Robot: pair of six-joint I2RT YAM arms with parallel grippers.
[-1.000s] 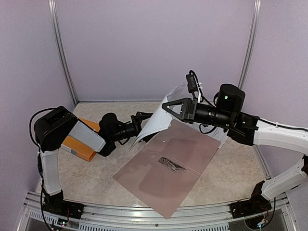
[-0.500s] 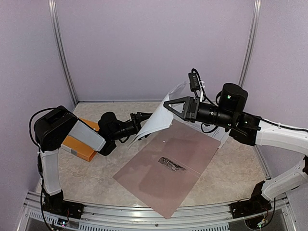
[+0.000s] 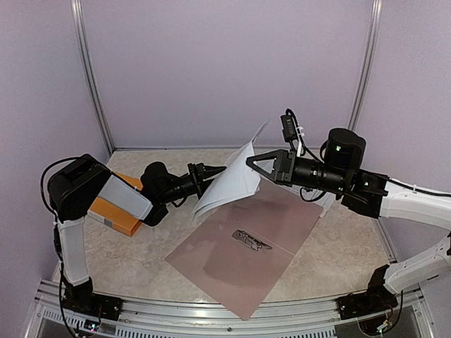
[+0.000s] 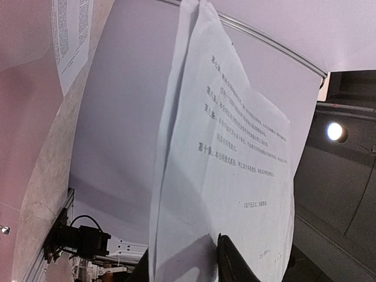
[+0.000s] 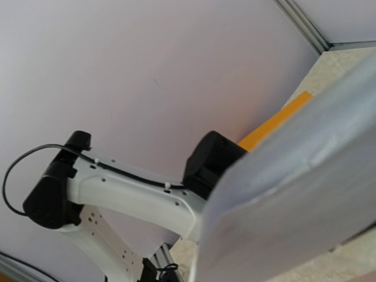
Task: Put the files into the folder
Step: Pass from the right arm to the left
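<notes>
Nearest, along the table's front edge: metal rail (image 3: 211,310) with both arm bases bolted to it.

Just beyond, flat on the marbled table (image 3: 134,260): open pinkish-brown folder (image 3: 232,271), set at a slant, one corner reaching the rail, metal clip (image 3: 251,241) at its middle fold. Nothing lying on its open faces.

Further left, partly under the left arm: flat orange box (image 3: 113,215) on the table, apart from the folder.

Above the folder's far half, off the table: files (image 3: 229,184), white sheets with blocks of small black print, hanging curled between the two arms and not touching the folder.

At the left edge of the files: left gripper (image 3: 206,172), reaching in sideways. From its wrist camera, one dark finger (image 4: 235,264) in front of the printed face, paper running past it. Jaws partway apart around the edge; impossible to tell whether actually pinching the paper.

At the right edge of the files: right gripper (image 3: 252,161), clamped fully closed on the paper and carrying it. From its wrist camera, paper filling the lower right of the view, the fingers themselves hidden.

Beside the folder's far right edge, under the right arm: another printed sheet (image 4: 70,35) flat on the table.

Farthest: plain lilac back wall (image 3: 225,70) with metal uprights at the corners.
</notes>
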